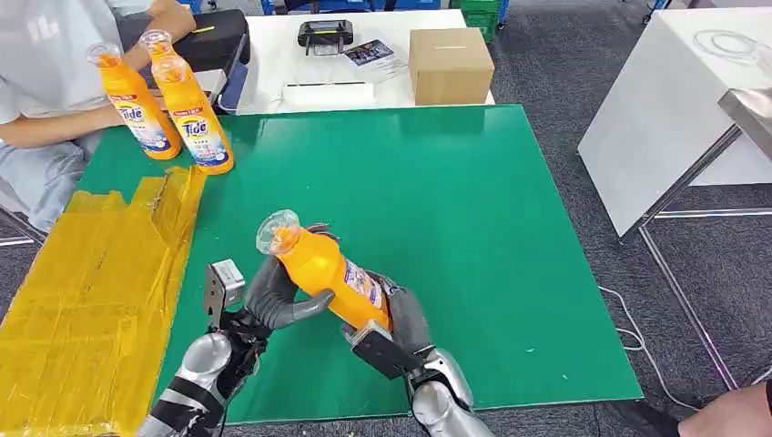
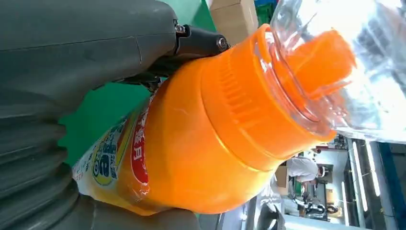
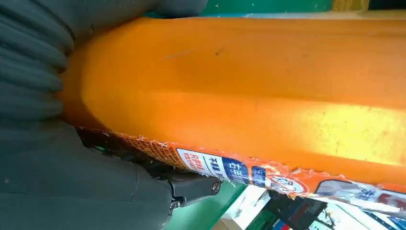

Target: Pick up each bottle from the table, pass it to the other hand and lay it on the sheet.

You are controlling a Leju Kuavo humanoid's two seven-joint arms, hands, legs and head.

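An orange detergent bottle (image 1: 320, 265) with a clear cap hangs tilted above the near part of the green mat (image 1: 455, 228). Both hands hold it. My left hand (image 1: 278, 300) wraps its upper body just below the cap, and my right hand (image 1: 402, 320) grips its lower body. The left wrist view has the bottle (image 2: 201, 143) pressed against the left hand (image 2: 72, 57). In the right wrist view its side (image 3: 239, 86) lies in the right hand (image 3: 57, 182). Three more orange bottles (image 1: 135, 105) (image 1: 193, 107) stand at the mat's far left corner. The yellow sheet (image 1: 82, 300) lies left of the mat.
A person (image 1: 45, 82) sits at the far left, with an arm right behind the three standing bottles. A cardboard box (image 1: 450, 64), a black device (image 1: 325, 35) and papers lie on the white table beyond the mat. Another white table (image 1: 674, 100) stands to the right.
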